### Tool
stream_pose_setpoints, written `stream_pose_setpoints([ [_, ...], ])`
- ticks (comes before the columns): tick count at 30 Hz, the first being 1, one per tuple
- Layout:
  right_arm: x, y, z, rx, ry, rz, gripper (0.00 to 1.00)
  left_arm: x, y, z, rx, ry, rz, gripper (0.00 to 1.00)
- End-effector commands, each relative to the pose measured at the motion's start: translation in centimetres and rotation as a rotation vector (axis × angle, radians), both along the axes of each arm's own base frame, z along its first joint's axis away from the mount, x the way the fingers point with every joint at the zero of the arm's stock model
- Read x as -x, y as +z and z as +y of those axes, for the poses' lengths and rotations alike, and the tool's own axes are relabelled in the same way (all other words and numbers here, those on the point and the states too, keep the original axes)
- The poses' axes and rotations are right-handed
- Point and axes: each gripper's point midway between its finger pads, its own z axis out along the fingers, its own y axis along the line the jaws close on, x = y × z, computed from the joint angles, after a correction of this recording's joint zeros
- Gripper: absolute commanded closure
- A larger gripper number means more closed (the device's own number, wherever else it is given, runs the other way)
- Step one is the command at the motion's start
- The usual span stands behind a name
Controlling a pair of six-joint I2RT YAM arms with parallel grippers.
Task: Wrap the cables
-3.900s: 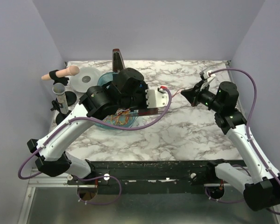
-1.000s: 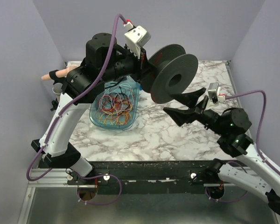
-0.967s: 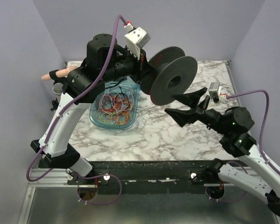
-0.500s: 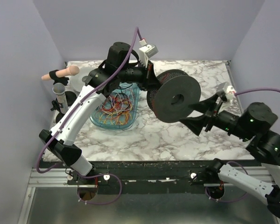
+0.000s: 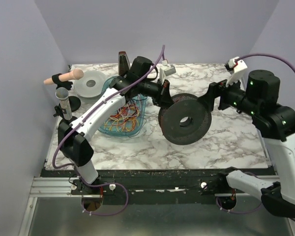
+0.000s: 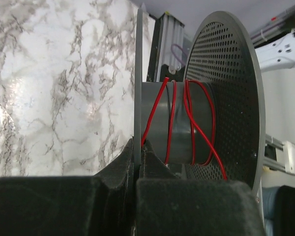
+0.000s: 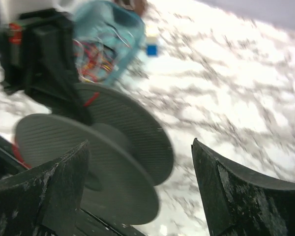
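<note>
**Step in hand: winding.** The left end effector point(image 6: 136, 147) is clamped on the rim of one flange of the spool point(image 5: 184, 120). It holds the spool tilted and, as far as can be judged, clear of the tabletop point(image 5: 226, 140), just to the right of the tray point(image 5: 107, 132). A red cable point(image 6: 188, 93) lies in a few loose, crossing turns on the spool core point(image 6: 179, 142). The remaining cables point(image 5: 122, 117) lie tangled in the tray. Where the free run of the wound cable leads cannot be told.

The right end effector point(image 7: 140, 143) has its fingers spread wide and grips nothing. It hovers near the spool, apart from it.

**Progress (judged).** Early: few turns are on the core and most of the cables are in the tray.

**Next move (judged).**
1. Locate the slack run of the red cable.
2. Close the right fingertips fully on it, because the strand is very thin.
3. Keep the cable taut and lay each turn between the flanges while the left arm holds or rotates the spool.

Slack turns may slip off the core.
</note>
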Motion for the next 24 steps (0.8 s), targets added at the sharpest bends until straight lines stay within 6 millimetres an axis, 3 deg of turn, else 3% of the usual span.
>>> stream_pose_setpoints([
  [1,-0.7,-5.6,-1.0,0.054,0.088,0.180,0.09,-0.1,-3.3,-0.9,0.027,-0.122,0.019,1.00],
  [4,-1.7,-8.4,-0.9,0.031,0.119,0.246,0.08,-0.4,-5.7,-1.4,0.027,-0.156,0.032,1.00],
  [11,-2.7,-12.5,-1.6,-0.001,0.111,0.345,0.09,-1.7,-12.9,-2.1,-0.019,-0.203,0.154,1.00],
  [18,-3.1,-17.1,-1.5,-0.003,0.112,0.455,0.10,-3.9,-16.5,-3.2,0.034,-0.223,0.234,1.00],
  [24,-3.3,-20.2,-2.6,0.025,0.052,0.534,0.13,-5.8,-21.4,-3.5,0.010,-0.234,0.345,1.00],
])
